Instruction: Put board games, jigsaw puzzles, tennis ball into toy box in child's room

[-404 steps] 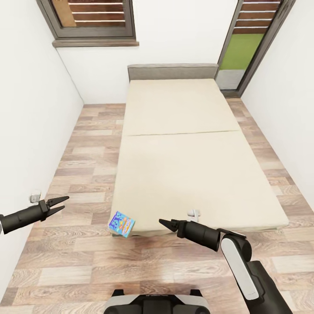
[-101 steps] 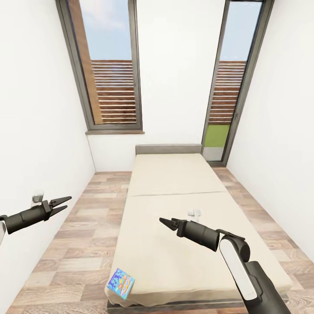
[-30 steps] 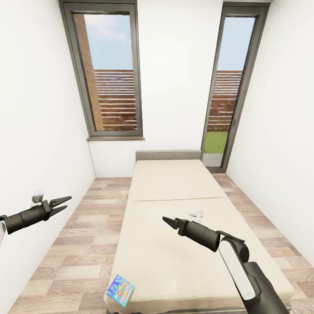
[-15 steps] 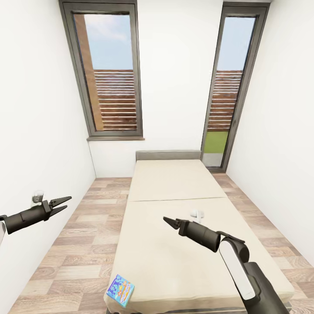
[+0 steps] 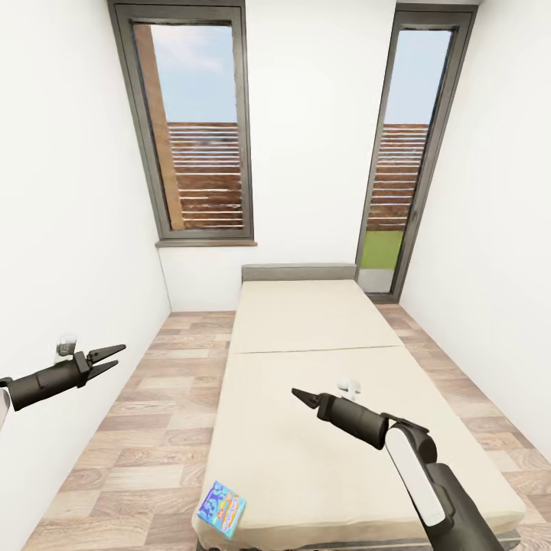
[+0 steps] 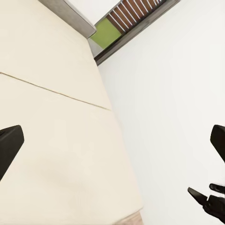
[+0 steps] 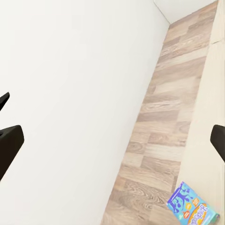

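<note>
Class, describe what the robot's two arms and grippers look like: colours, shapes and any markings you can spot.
Both arms end in dark charcoal, cylinder-shaped forearms that taper toward the grippers. The left gripper and right gripper are black, each with slim pointed fingers. The right arm's upper link is a rounded white shell set in a black casing, with a dark joint housing at the elbow. No cables or markings can be made out.
</note>
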You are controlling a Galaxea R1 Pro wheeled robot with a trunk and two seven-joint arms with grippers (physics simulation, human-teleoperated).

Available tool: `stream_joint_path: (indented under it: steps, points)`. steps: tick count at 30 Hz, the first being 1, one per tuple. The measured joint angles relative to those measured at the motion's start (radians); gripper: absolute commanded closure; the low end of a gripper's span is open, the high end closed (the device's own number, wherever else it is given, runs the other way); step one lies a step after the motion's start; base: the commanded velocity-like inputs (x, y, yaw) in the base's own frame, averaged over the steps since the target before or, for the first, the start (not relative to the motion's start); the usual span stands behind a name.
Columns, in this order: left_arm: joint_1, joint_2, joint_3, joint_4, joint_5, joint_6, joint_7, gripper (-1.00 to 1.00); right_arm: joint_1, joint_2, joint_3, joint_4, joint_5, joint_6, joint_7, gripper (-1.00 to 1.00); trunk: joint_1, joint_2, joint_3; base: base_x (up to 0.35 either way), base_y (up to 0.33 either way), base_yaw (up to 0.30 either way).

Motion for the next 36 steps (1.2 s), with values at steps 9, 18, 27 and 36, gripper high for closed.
stream_joint_path:
  steps: [9, 18, 27, 36]
  points:
    - [0.000, 0.000, 0.000, 0.000, -0.001, 0.000, -0.001, -1.00, 0.000, 0.023, -0.041, 0.010, 0.000, 0.000, 0.000, -1.00, 0.000, 0.000, 0.000, -0.230, 0.068, 0.000]
    - [0.000, 0.000, 0.000, 0.000, 0.000, 0.000, 0.000, -1.00, 0.000, 0.036, -0.044, 0.010, 0.000, -0.058, -0.076, -1.00, 0.000, 0.000, 0.000, -0.310, 0.035, 0.000]
    - [0.000, 0.000, 0.000, 0.000, 0.000, 0.000, 0.000, -1.00, 0.000, 0.038, -0.043, 0.012, -0.002, -0.076, -0.114, -1.00, 0.000, 0.000, 0.000, -0.248, 0.004, 0.000]
    - [0.000, 0.000, 0.000, 0.000, 0.000, 0.000, 0.003, -1.00, 0.000, 0.038, -0.042, 0.041, 0.000, -0.143, -0.117, -1.00, 0.000, 0.000, 0.000, -0.039, 0.000, 0.000]
